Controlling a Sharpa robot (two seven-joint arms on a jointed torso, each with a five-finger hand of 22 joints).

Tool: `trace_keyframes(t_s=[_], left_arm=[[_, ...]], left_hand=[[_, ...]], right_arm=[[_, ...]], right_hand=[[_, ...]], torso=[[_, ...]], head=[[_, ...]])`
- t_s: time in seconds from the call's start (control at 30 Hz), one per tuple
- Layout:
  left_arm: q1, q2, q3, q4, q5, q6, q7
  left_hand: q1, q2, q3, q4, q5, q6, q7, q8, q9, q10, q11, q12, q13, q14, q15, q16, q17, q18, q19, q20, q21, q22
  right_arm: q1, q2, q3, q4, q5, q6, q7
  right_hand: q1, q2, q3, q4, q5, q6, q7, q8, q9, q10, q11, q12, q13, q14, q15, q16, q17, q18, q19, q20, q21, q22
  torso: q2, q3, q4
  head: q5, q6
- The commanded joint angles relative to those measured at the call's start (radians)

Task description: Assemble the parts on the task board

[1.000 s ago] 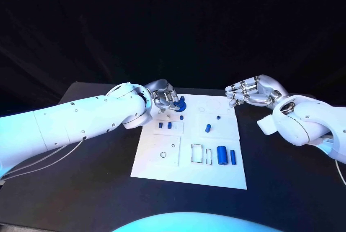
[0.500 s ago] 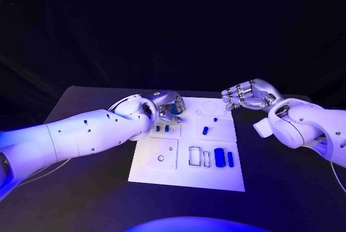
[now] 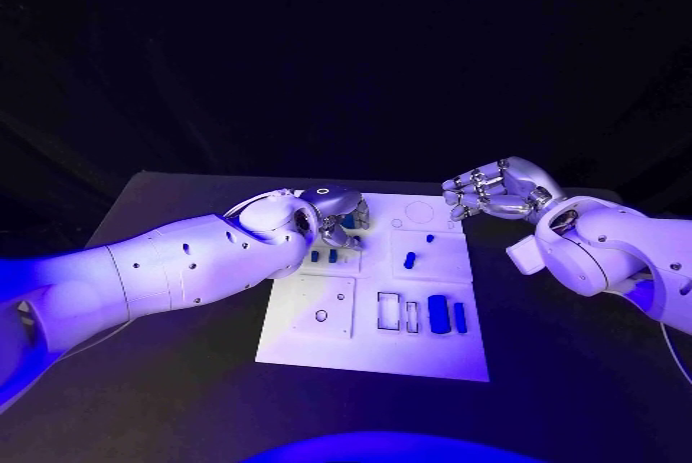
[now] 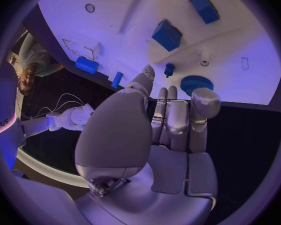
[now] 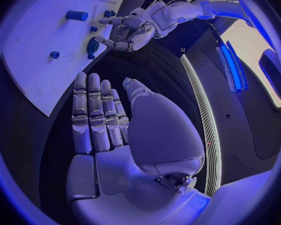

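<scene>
Left robot hand has slid slightly toward the task board centre since half a second ago; right robot hand unchanged. We see left fingers partly curled, holding nothing, tips just by the blue gear. Right hand hovers off the board's far corner, loosely spread, empty. Blue parts lie on the board, mid-tabletop. No readable writing.

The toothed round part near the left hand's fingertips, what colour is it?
Blue. The gear shows best in the left wrist view, lying on the white task board.

Gear half behind left hand
</scene>
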Motion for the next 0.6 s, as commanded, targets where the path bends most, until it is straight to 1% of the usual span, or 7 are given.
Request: trace_keyframes(t_s=[0.03, 0.13, 0.17, 0.2, 0.43, 0.53, 0.6], left_arm=[[-0.001, 0.007, 0.001, -0.01, -0.038, 0.069, -0.023], [-0.001, 0.014, 0.001, -0.019, -0.035, 0.072, -0.025], [-0.001, 0.015, 0.001, -0.021, -0.034, 0.074, -0.026], [-0.001, 0.017, 0.001, -0.026, -0.033, 0.075, -0.027], [-0.001, 0.025, 0.002, -0.045, -0.02, 0.077, -0.018], [-0.001, 0.029, 0.002, -0.05, -0.013, 0.075, -0.012], [-0.001, 0.031, 0.002, -0.053, -0.008, 0.075, -0.009]], left_hand=[[0.005, 0.016, 0.001, -0.005, 0.0, 0.014, 0.001, -0.007, -0.003, 0.011, 0.0, -0.008, -0.005, 0.004, 0.001, 0.006, 0.0, -0.009, 0.007, -0.003, 0.008, 0.008], [0.021, 0.028, 0.019, -0.01, 0.001, 0.019, 0.003, -0.019, -0.01, 0.019, 0.002, -0.02, -0.015, 0.002, 0.002, 0.008, -0.002, -0.007, -0.002, -0.002, 0.007, 0.003], [0.024, 0.031, 0.027, -0.011, 0.001, 0.021, 0.004, -0.024, -0.012, 0.024, 0.003, -0.025, -0.019, 0.002, 0.002, 0.01, -0.003, -0.007, -0.004, -0.002, 0.009, 0.005], [0.026, 0.033, 0.033, -0.012, 0.001, 0.023, 0.005, -0.027, -0.013, 0.027, 0.003, -0.028, -0.022, 0.001, 0.002, 0.01, -0.003, -0.008, -0.004, -0.001, 0.011, 0.007], [0.035, 0.046, 0.078, -0.014, 0.002, 0.05, -0.002, -0.04, -0.019, 0.058, -0.001, -0.05, -0.039, -0.001, 0.0, 0.014, -0.006, -0.008, -0.008, -0.001, 0.022, 0.017], [0.035, 0.044, 0.105, -0.016, 0.001, 0.055, -0.006, -0.057, -0.025, 0.074, -0.003, -0.067, -0.049, -0.002, -0.003, 0.017, -0.008, -0.009, -0.01, -0.001, 0.028, 0.024], [0.032, 0.041, 0.118, -0.016, 0.001, 0.058, -0.007, -0.065, -0.027, 0.085, -0.004, -0.075, -0.054, -0.002, -0.004, 0.018, -0.009, -0.01, -0.01, -0.002, 0.033, 0.029]], right_arm=[[0.0, -0.001, 0.001, 0.002, -0.009, -0.005, 0.008], [0.0, -0.003, 0.001, 0.002, -0.009, -0.005, 0.008], [0.0, -0.003, 0.001, 0.002, -0.009, -0.005, 0.008], [0.0, -0.002, 0.001, 0.003, -0.009, -0.004, 0.008], [0.0, -0.002, 0.001, 0.003, -0.009, -0.004, 0.009], [0.0, -0.002, 0.001, 0.003, -0.009, -0.004, 0.009], [0.0, -0.001, 0.001, 0.003, -0.009, -0.004, 0.009]], right_hand=[[0.006, 0.004, 0.004, -0.003, -0.004, -0.005, -0.002, 0.001, -0.001, -0.001, -0.002, 0.0, -0.001, -0.005, -0.003, -0.002, -0.001, 0.007, 0.004, 0.003, -0.004, -0.001], [0.004, 0.005, 0.005, -0.001, -0.004, -0.005, -0.002, 0.001, -0.001, -0.001, -0.001, 0.001, -0.001, -0.005, -0.003, -0.001, -0.001, 0.007, 0.004, 0.003, -0.004, -0.002], [0.004, 0.006, 0.005, -0.001, -0.004, -0.004, -0.002, 0.001, -0.001, 0.0, -0.002, 0.001, -0.001, -0.005, -0.003, -0.001, -0.001, 0.007, 0.004, 0.003, -0.004, -0.002], [0.004, 0.006, 0.005, -0.001, -0.004, -0.004, -0.002, 0.001, -0.001, 0.0, -0.002, 0.001, -0.001, -0.005, -0.003, -0.001, -0.001, 0.007, 0.004, 0.003, -0.004, -0.002], [0.004, 0.006, 0.006, -0.001, -0.004, -0.004, -0.002, 0.001, -0.001, 0.0, -0.002, 0.001, -0.001, -0.005, -0.003, -0.001, -0.001, 0.007, 0.004, 0.003, -0.003, -0.002], [0.004, 0.006, 0.006, -0.001, -0.004, -0.004, -0.002, 0.001, -0.001, 0.0, -0.002, 0.001, -0.001, -0.005, -0.003, -0.001, -0.001, 0.007, 0.004, 0.003, -0.003, -0.002], [0.004, 0.006, 0.006, -0.001, -0.004, -0.004, -0.002, 0.001, -0.001, 0.0, -0.002, 0.001, -0.001, -0.005, -0.003, -0.001, -0.001, 0.007, 0.004, 0.003, -0.003, -0.002]], torso=[[0.0, 0.0003, 0.0031], [-0.001, -0.0009, 0.0039], [-0.001, -0.0008, 0.0034], [0.0, -0.0001, 0.0009], [-0.001, -0.0005, 0.003], [0.0, -0.0011, 0.002], [-0.001, -0.0006, 0.0022]], head=[[-0.003, -0.004], [-0.003, -0.006], [-0.002, -0.007], [0.0, -0.007], [-0.003, -0.006], [-0.002, -0.006], [-0.001, -0.006]])
